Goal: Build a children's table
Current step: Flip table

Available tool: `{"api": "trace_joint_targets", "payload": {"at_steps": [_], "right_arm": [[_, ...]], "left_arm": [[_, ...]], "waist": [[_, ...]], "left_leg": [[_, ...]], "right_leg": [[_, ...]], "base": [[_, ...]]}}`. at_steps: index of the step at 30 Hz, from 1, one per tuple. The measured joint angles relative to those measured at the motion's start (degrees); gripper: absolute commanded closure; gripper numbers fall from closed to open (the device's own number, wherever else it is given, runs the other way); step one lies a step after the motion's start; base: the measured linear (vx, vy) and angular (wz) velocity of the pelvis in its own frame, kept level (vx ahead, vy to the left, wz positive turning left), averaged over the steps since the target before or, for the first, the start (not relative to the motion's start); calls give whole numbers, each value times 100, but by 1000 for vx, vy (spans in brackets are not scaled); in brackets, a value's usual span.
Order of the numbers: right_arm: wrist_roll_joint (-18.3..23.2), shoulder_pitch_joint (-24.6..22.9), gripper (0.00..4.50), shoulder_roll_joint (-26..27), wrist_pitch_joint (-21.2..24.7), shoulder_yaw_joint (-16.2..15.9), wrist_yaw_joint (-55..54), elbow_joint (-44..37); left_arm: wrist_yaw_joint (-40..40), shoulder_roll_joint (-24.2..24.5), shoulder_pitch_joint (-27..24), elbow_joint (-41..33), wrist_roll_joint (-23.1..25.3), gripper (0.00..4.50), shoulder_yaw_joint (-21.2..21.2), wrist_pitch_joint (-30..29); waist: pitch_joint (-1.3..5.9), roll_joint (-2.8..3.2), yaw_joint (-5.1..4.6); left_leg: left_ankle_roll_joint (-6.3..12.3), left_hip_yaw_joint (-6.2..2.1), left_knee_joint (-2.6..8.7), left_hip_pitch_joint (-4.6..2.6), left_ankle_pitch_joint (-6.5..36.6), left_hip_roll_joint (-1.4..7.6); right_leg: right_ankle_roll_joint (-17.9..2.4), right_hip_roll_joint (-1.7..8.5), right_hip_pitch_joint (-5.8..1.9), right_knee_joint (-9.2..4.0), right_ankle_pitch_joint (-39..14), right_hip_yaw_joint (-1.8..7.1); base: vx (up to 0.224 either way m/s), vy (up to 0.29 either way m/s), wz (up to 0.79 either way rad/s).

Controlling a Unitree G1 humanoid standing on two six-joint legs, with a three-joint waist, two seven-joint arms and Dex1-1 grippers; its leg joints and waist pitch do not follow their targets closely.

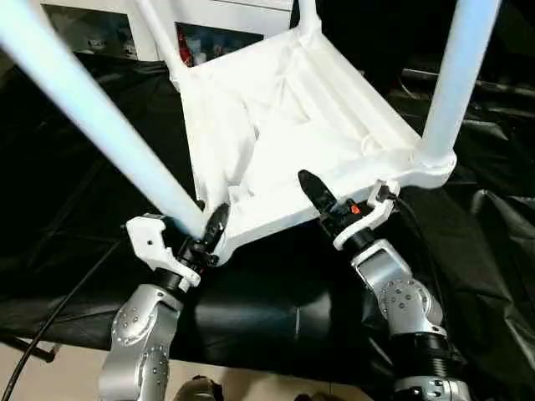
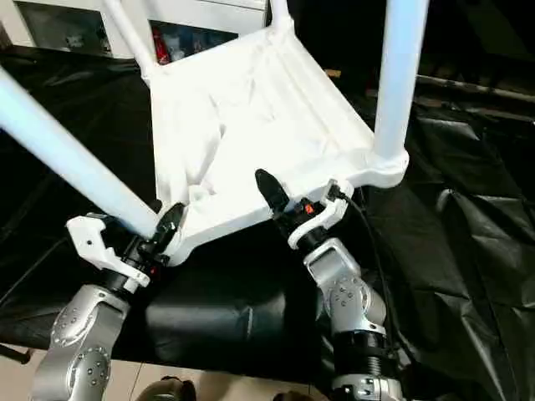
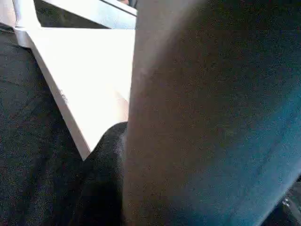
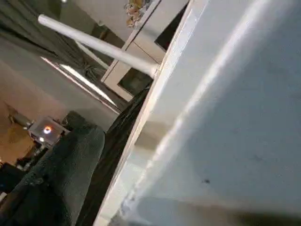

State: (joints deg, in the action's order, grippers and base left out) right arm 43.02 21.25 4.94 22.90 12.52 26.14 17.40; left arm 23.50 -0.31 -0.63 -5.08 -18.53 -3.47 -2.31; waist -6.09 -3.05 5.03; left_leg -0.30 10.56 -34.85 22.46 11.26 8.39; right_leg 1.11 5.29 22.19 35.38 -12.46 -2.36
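The children's table is upside down and tilted, its ribbed white tabletop (image 1: 292, 125) raised above the black cover. All four white legs stand in their corner sockets: near-left leg (image 1: 92, 109), near-right leg (image 1: 456, 75), and two far legs (image 1: 159, 33). My left gripper (image 1: 209, 229) is shut on the base of the near-left leg (image 3: 197, 117) at the corner. My right gripper (image 1: 323, 200) is shut on the tabletop's near rim (image 4: 225, 117), one black finger lying inside the recess and the other hidden beneath.
A black sheet (image 1: 276, 309) covers the work surface and hangs crumpled at the right. A white glass-door cabinet (image 1: 92, 25) stands behind. A black cable (image 1: 50, 326) runs down past the left forearm toward the floor.
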Motion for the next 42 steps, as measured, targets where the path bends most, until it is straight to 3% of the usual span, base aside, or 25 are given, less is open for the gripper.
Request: {"api": "trace_joint_targets", "payload": {"at_steps": [13, 25, 26, 27, 35, 38, 42], "right_arm": [[-18, 47, 161, 49, -74, 129, -9, 135], [45, 83, 214, 105, -74, 288, -216, 230], [44, 82, 216, 105, -74, 293, -222, 230], [35, 82, 217, 91, -76, 296, -224, 230], [-23, 66, 223, -42, -165, 334, -336, 274], [-23, 11, 223, -119, -169, 348, -453, 97], [-28, -96, 223, -206, -170, 423, -637, -181]], "left_arm": [[6, -15, 1, 1, 30, 230, 20, 23], [36, -18, 1, 160, 114, 230, 101, 75], [36, -23, 0, 161, 135, 174, 103, 75], [42, -35, -4, 161, 131, 160, 104, 74], [258, -181, -129, -106, -448, 109, 92, 138], [286, -112, -328, -235, -571, 74, -11, 132], [420, -4, -552, -468, -763, 64, -46, 73]], "waist": [[-1, 4, 5], [-1, 5, 1], [-1, 4, 1], [-1, 5, 2], [10, 25, 39], [10, 37, 75], [11, 46, 144]], "left_leg": [[-1, 2, -1, 1, 0, 0], [-2, 3, 0, 3, -1, 1], [-2, 3, 0, 3, -1, 1], [-2, 4, -1, 4, -1, 1], [-10, 8, -3, -2, -12, 3], [-18, 9, -2, -4, -25, 5], [-47, 23, -2, -16, -38, 18]], "right_leg": [[0, 0, 1, 1, 0, 1], [0, 0, 5, 3, 0, 1], [0, 0, 5, 3, 0, 1], [0, 0, 5, 3, 0, 1], [-1, 1, 4, 22, 1, 1], [-2, 2, 4, 37, 1, 0], [-7, 3, -4, 51, 9, -1]], "base": [[0, 0, 0], [0, 0, 0], [0, 0, 0], [0, 0, 0], [0, 0, 0], [0, 0, 0], [0, 0, 0]]}}
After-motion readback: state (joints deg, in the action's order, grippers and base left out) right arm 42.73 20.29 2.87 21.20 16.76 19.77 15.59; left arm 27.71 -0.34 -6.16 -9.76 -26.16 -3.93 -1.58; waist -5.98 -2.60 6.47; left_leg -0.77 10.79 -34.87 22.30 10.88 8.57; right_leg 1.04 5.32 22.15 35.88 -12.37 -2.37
